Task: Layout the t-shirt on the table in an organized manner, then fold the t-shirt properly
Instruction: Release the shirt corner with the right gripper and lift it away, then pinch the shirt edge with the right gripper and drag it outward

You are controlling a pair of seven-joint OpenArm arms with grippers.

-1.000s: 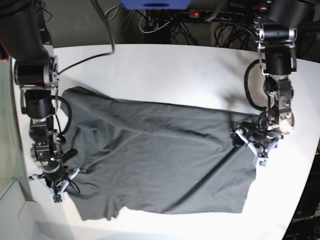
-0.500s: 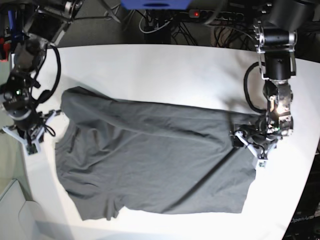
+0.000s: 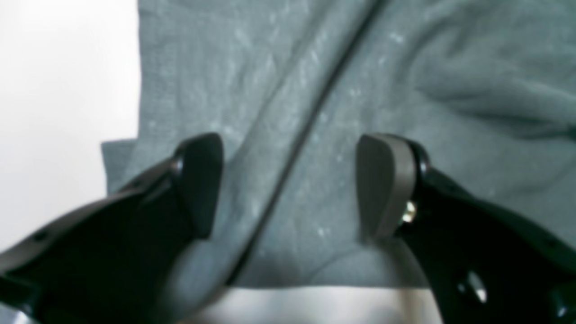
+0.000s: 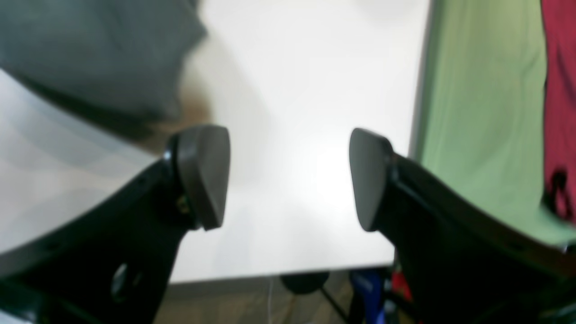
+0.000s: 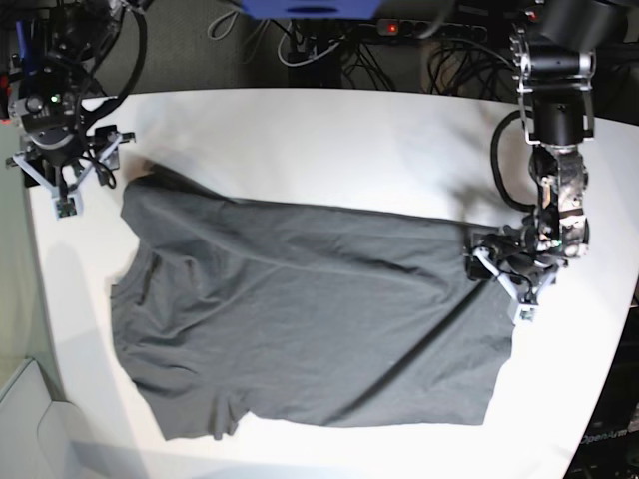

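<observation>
Left gripper [image 3: 290,184] open over the t-shirt [image 3: 405,90]

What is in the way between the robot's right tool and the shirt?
Nothing visible. The right tool hangs open above bare table, just beyond the shirt corner nearest it, with only white tabletop between them.

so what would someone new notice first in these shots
The t-shirt, dark grey, sprawls across the middle of the white table, spread but creased. The left pincer sits open over its hem at the base view's right edge, while the right pincer hangs open above bare tabletop at the far-left corner.
</observation>
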